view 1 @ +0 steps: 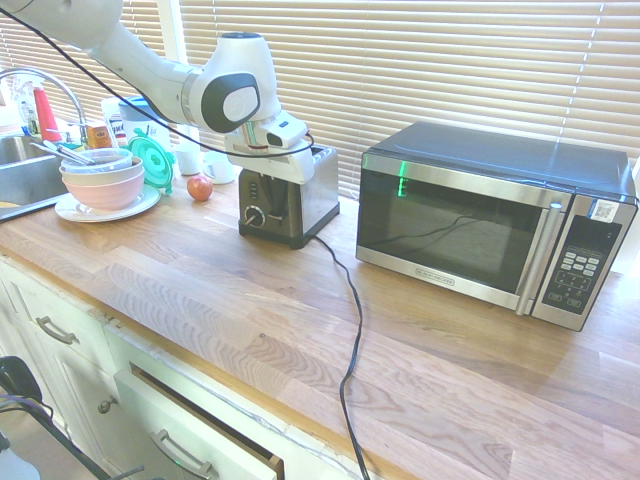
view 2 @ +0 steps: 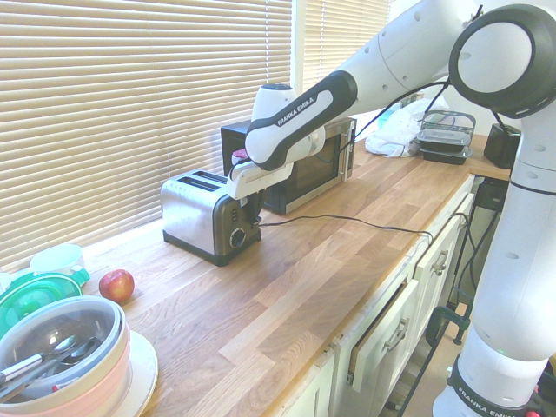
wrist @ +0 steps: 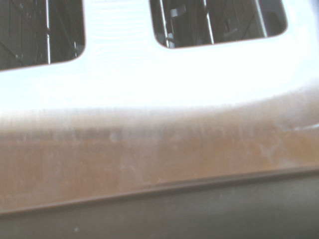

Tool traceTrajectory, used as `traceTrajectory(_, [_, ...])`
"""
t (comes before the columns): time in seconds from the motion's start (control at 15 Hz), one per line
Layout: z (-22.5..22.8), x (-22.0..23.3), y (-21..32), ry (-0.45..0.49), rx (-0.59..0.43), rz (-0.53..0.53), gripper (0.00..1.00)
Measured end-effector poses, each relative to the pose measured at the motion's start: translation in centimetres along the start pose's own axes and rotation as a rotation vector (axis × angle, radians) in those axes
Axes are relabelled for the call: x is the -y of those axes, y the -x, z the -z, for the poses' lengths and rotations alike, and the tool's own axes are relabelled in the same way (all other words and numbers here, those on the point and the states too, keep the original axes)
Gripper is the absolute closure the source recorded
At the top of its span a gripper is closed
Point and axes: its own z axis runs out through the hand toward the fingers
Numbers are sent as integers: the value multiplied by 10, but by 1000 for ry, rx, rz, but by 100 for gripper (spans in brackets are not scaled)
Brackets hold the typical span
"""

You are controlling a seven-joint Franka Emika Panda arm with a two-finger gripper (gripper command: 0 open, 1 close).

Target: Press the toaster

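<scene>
The toaster (view 1: 300, 200) (view 2: 198, 211) is a small brushed-steel two-slot unit with a black end panel and a round knob. It stands on the wooden counter in front of the blinds. My gripper (view 1: 259, 178) (view 2: 252, 207) is shut and hangs straight down at the toaster's black end, its fingers right against the panel beside the knob. Whether they touch the lever is hidden by the hand. The wrist view is filled with the toaster's bright steel top (wrist: 189, 74) and the ends of its two slots.
A large steel-and-black microwave (view 1: 490, 225) (view 2: 304, 165) stands beside the toaster. The toaster's black cord (view 1: 350, 330) trails across the counter to its front edge. An apple (view 1: 200, 187) (view 2: 116, 285), stacked bowls (view 1: 103, 185) and the sink (view 1: 20, 170) lie on the other side.
</scene>
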Motion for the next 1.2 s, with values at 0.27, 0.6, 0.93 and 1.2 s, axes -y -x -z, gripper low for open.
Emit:
traceTrajectory(0.27, [-16,5,5,9,13,12,100])
traceTrajectory(0.6, [-16,5,5,9,13,12,100])
traceTrajectory(0.93, [-16,5,5,9,13,12,100])
traceTrajectory(1.2, [-16,5,5,9,13,12,100])
